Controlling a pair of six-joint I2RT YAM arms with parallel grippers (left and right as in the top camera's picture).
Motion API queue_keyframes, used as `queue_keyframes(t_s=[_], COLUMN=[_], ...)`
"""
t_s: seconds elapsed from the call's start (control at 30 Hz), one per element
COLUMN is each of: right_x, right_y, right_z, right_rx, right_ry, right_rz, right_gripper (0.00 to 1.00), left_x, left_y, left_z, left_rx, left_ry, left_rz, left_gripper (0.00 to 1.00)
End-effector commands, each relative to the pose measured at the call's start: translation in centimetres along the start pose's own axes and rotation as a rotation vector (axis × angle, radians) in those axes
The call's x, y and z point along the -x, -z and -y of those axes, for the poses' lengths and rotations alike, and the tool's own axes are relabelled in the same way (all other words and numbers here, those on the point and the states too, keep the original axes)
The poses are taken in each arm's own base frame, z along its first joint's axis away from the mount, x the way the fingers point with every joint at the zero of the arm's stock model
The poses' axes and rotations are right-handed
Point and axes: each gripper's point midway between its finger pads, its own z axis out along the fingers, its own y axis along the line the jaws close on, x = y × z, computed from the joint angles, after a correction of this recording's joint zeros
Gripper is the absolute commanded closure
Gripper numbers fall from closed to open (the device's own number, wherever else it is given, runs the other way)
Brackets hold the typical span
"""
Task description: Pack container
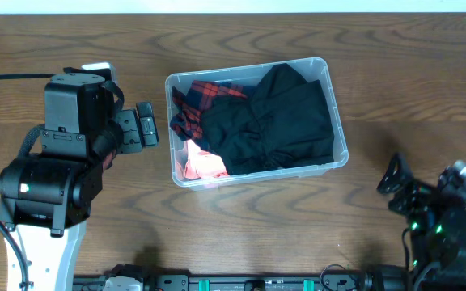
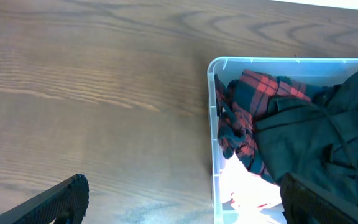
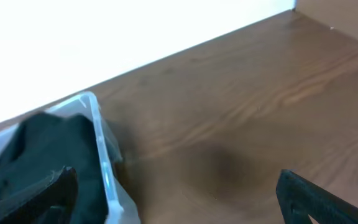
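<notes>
The clear plastic container (image 1: 339,129) sits at the table's middle, filled with a black garment (image 1: 277,117), a red and dark plaid cloth (image 1: 196,101) and a pink-white item (image 1: 202,166). My left gripper (image 1: 146,129) is open and empty just left of the container's left wall. In the left wrist view its jaws (image 2: 182,202) straddle the container's left wall (image 2: 215,124). My right gripper (image 1: 396,182) is open and empty, at the front right, apart from the container. The right wrist view shows the container's corner (image 3: 101,146) with the black garment (image 3: 42,149) inside.
The wooden table (image 1: 411,73) stretches all round the container. A white wall (image 3: 104,37) borders the table's far edge in the right wrist view. A dark rail (image 1: 241,283) runs along the front edge.
</notes>
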Motion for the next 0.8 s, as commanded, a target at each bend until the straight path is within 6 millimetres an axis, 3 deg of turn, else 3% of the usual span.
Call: queue_keyframes(t_s=[0.0,0.33,0.77], right_x=[-1.6,-5.8,-10.0], right_y=[0.3,0.0,-1.9], right_z=[0.4,1.8,3.0], right_rx=[0.017,0.022,-0.009], right_ry=[0.042,0.055,0.055], right_rz=[0.028,0.037,-0.077], right_gripper=[0.01,0.01,0.01], left_x=[0.0,0.0,0.0], left_y=[-0.1,-0.1,-0.1], left_z=[-0.3,-0.3,-0.3], left_rx=[0.016,0.016,0.016], left_ry=[0.008,0.008,0.008], left_rz=[0.000,0.000,0.000], left_gripper=[0.02,0.02,0.02])
